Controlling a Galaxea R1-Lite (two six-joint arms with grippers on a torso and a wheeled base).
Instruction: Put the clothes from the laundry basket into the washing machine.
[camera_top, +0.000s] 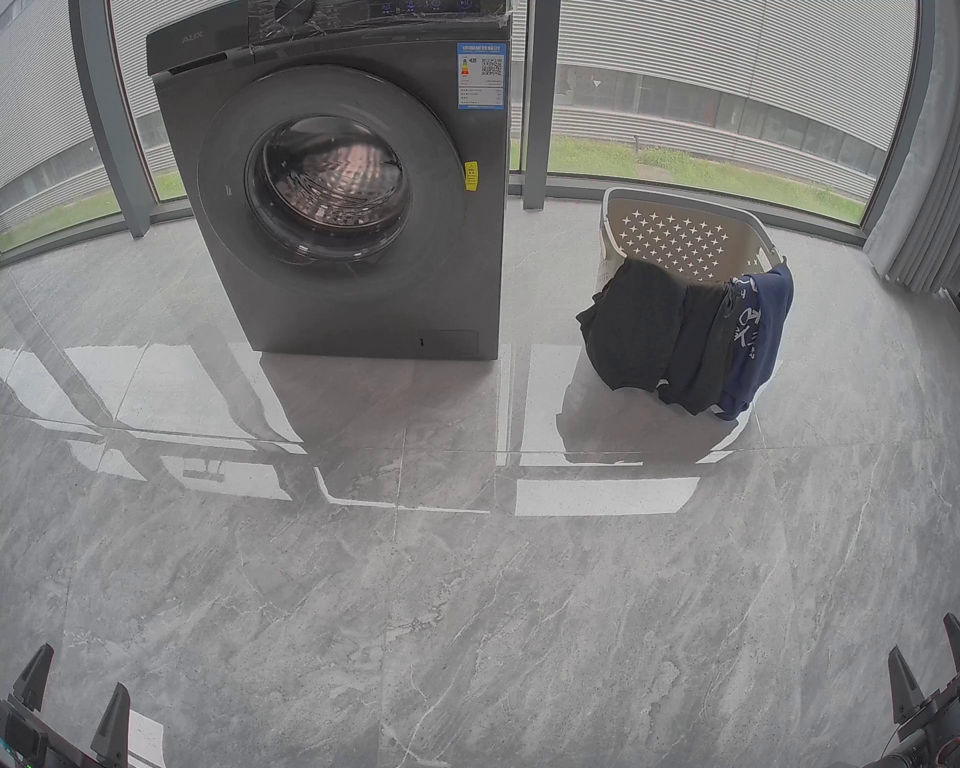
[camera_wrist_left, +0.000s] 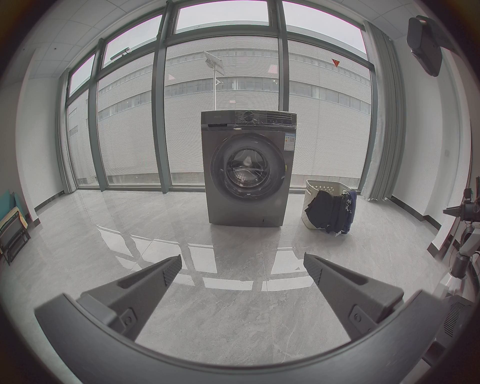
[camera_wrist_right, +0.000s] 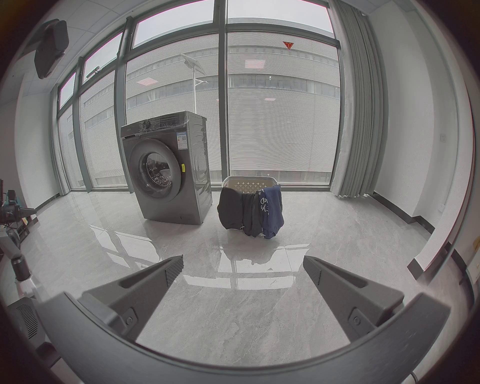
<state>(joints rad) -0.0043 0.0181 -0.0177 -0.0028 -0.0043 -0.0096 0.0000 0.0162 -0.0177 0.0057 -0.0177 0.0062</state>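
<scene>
A grey front-loading washing machine (camera_top: 345, 190) stands by the windows, its round door (camera_top: 330, 185) closed. To its right sits a beige laundry basket (camera_top: 680, 235) with dark clothes (camera_top: 650, 330) and a blue garment (camera_top: 760, 325) hanging over its front rim. My left gripper (camera_top: 72, 690) is low at the near left, open and holding nothing. My right gripper (camera_top: 930, 665) is low at the near right, also open with nothing in it. Both are far from the basket. The left wrist view faces the machine (camera_wrist_left: 248, 167) and basket (camera_wrist_left: 330, 205); the right wrist view shows the clothes (camera_wrist_right: 250, 210).
Glossy grey tiled floor (camera_top: 480, 560) lies open between me and the machine. Floor-to-ceiling windows (camera_top: 720, 90) run behind, with a curtain (camera_top: 925, 180) at the far right. A dark rack (camera_wrist_left: 12, 230) stands at the room's left wall.
</scene>
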